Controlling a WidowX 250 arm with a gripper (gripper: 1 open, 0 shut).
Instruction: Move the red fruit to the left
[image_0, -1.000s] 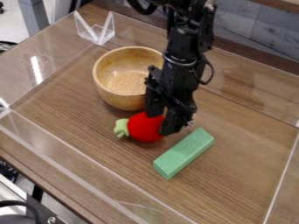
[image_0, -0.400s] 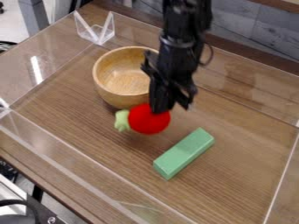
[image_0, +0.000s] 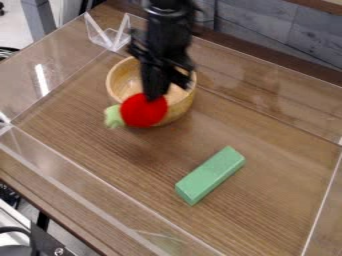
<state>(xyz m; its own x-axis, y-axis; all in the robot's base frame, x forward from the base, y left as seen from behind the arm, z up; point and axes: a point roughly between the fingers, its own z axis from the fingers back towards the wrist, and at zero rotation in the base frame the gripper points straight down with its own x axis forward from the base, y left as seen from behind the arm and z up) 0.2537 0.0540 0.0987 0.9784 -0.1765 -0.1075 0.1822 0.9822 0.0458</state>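
Red fruit (image_0: 144, 109) first, since it is my target: it hangs pinched in the gripper (image_0: 148, 96), right in front of the wooden bowl (image_0: 189, 96) on the bowl's near-left side, and from my camera it covers part of the bowl's front rim.

Working down from the biggest thing, the wood-grain table (image_0: 274, 125) spreads out on every side of the bowl. Clear plastic walls (image_0: 34, 160) fence the table, the nearest one standing well in front of the bowl. The black arm (image_0: 168, 35) comes down from the top of my view straight over the bowl, and its lower part hides the middle of the bowl's hollow.

The bowl itself sits upright, pale inside, toward the far left of the tabletop. The green block (image_0: 211, 175) lies flat on the table, well apart from the bowl, in front of it and to its right, with its long side running diagonally.

The dark fingers (image_0: 155, 82) are drawn in narrow and grip the red fruit from above, pointing down. The fruit looks lifted off the wood, though motion blur softens its edges. Its pale green leafy stub (image_0: 114, 116) sticks out to the left, away from the bowl.
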